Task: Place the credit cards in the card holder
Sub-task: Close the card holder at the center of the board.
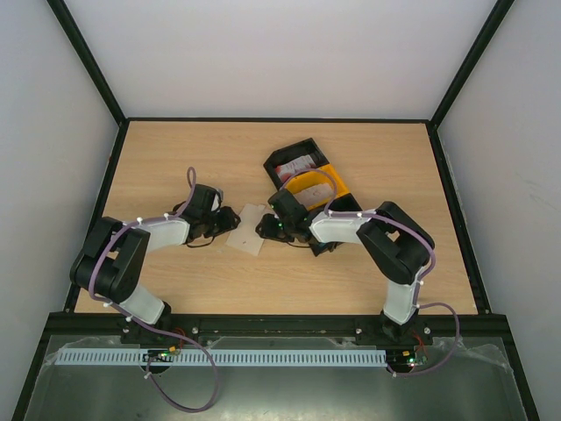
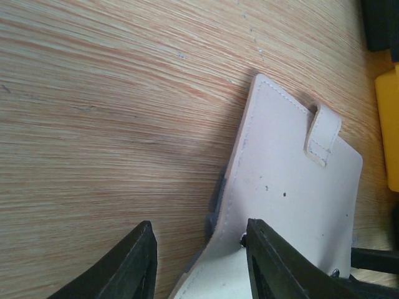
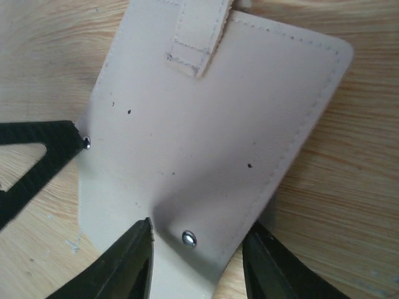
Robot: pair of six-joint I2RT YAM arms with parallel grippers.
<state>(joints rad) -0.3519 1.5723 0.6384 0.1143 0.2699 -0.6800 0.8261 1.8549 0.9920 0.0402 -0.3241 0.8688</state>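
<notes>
The beige card holder [image 1: 248, 228] lies flat on the wooden table between my two grippers. In the left wrist view the card holder [image 2: 293, 187] shows its strap tab and a greyish-blue inner edge. My left gripper [image 2: 199, 268] is open, straddling the holder's near edge, with one finger [image 2: 268, 261] resting on its face. My right gripper [image 3: 196, 268] is open over the holder's [image 3: 212, 124] opposite corner, jaws either side of a small rivet. Red-and-white credit cards [image 1: 294, 164] lie in the tray's far black compartment. In the top view the left gripper [image 1: 230, 219] and right gripper [image 1: 263, 228] flank the holder.
The black-and-yellow tray [image 1: 337, 189] sits just behind the right gripper, angled toward the back. Its yellow edge [image 2: 388, 124] shows at the right of the left wrist view. The left gripper's finger [image 3: 37, 156] touches the holder's left edge in the right wrist view.
</notes>
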